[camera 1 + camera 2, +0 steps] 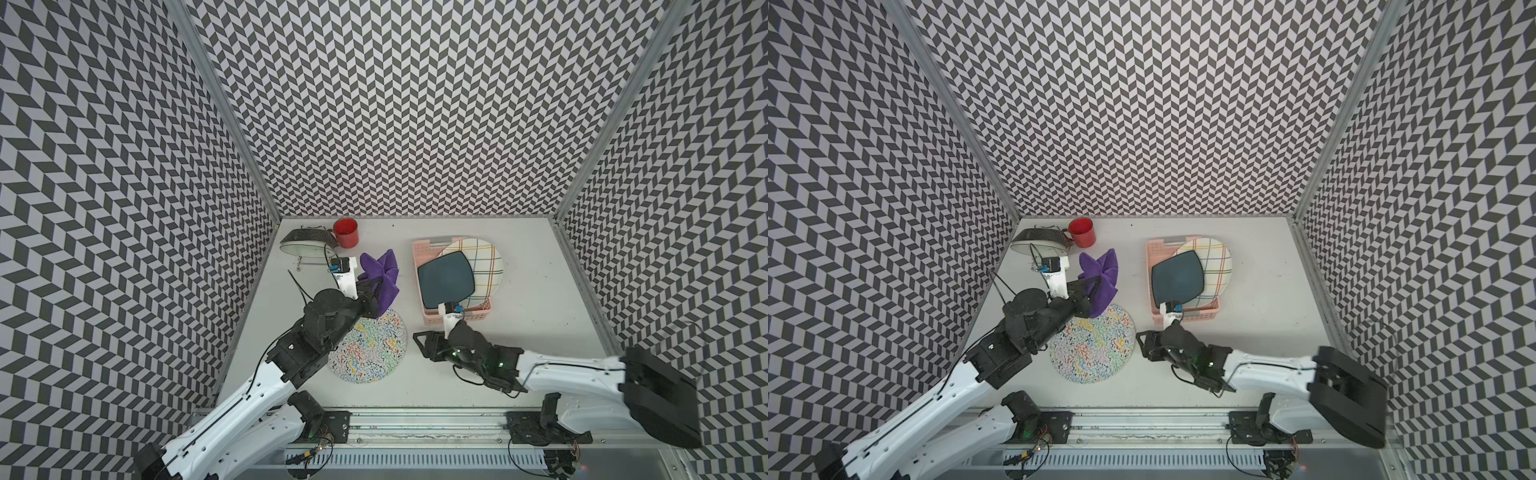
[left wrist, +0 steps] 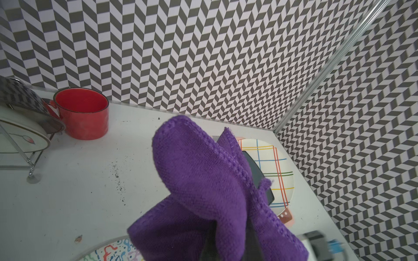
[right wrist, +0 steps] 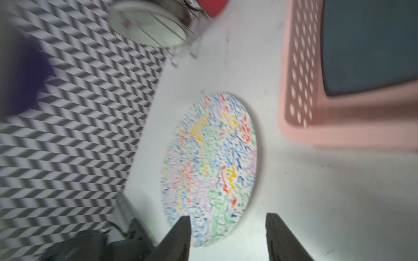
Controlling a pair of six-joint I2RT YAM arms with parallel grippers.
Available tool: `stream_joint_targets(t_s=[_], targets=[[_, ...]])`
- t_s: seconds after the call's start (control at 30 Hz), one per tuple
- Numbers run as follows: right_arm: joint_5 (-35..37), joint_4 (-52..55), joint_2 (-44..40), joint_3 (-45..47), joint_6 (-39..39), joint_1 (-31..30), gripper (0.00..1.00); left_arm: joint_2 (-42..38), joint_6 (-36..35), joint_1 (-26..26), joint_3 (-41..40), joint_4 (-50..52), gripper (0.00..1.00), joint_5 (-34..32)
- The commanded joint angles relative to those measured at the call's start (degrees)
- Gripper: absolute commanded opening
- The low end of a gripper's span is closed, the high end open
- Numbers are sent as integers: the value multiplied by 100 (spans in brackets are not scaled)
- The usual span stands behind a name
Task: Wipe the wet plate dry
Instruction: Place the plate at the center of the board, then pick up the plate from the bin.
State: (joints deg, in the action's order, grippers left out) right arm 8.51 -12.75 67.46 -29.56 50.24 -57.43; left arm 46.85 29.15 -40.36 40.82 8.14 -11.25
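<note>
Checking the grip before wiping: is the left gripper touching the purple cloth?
Touching. Both top views show the left gripper shut on the purple cloth, which bunches out from its jaws.

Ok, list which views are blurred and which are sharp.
Right wrist view: motion-smeared throughout, the squiggle plate and pink basket soft. Left wrist view: purple cloth and red mug sharp. Both top views: crisp, evenly lit.

From the plate (image 1: 374,353), the basket (image 1: 420,257) lies at two o'clock, the cup (image 1: 345,233) and propped dishes (image 1: 305,239) near eleven, the cloth (image 1: 380,270) apparently above its twelve-o'clock edge.
</note>
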Motion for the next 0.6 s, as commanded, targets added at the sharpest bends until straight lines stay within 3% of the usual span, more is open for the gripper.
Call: stream_joint_targets(t_s=[0.0,0.13,0.2,0.37,0.57], targets=[[-656,782,-860,-344,-1063,1616,45,607,-211,-3,-47,-406,0,-153],[-1434,1535,-553,-1162,-1832,3543,45,1543,-264,33,86,-720,0,-291],[-1649,1642,-139,-1569,-2059,3983,49,1871,-277,53,127,-926,0,-289],[-1874,1889,1050,-2359,-2418,4417,53,2688,-222,90,120,-1353,0,-117],[-2379,2063,2112,-2677,-2688,4426,54,3429,-29,90,11,-1846,0,300]])
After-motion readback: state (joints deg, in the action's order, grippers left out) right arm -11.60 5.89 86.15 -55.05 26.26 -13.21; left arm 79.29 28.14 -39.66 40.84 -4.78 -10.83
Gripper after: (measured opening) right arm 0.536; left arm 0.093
